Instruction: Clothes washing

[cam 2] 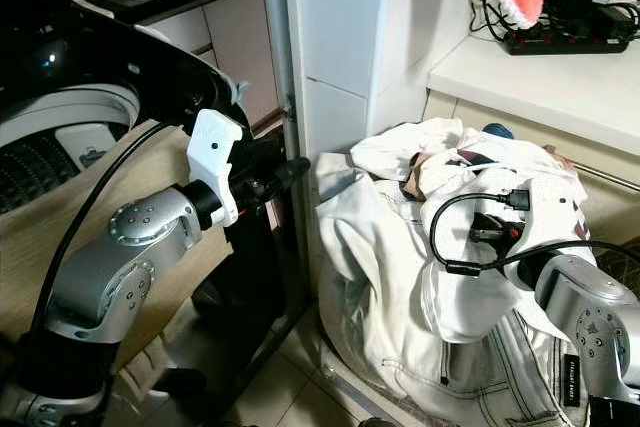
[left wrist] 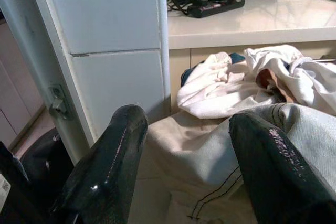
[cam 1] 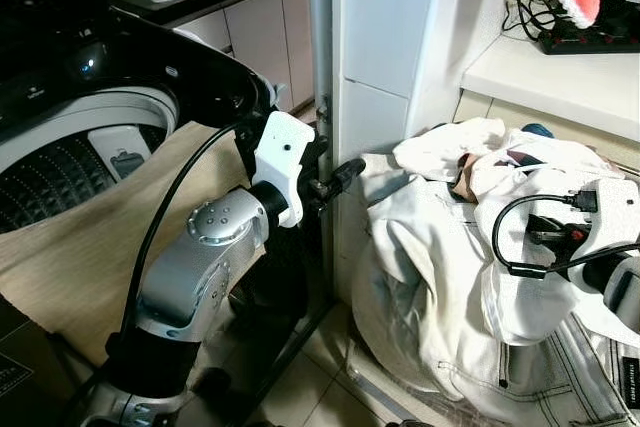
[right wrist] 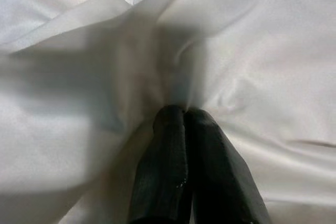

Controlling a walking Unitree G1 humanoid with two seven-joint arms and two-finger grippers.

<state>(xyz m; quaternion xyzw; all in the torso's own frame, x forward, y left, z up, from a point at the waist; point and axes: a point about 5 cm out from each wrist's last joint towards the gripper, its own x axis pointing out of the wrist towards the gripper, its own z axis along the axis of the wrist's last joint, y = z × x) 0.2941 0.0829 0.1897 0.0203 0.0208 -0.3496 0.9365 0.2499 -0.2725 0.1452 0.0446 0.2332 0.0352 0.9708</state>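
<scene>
Right now your right gripper (right wrist: pixel 181 129) is pinched shut on a fold of the white shirt (cam 1: pixel 520 287) atop the pile of clothes (cam 2: pixel 400 277) heaped against the white cabinet (cam 1: pixel 380 37). Lift straight and slowly so only that piece comes away. Your left gripper (left wrist: pixel 184 129) hangs wide open near the pile's edge. Farther left waits the washing machine (cam 1: pixel 70 162), its drum open.
</scene>
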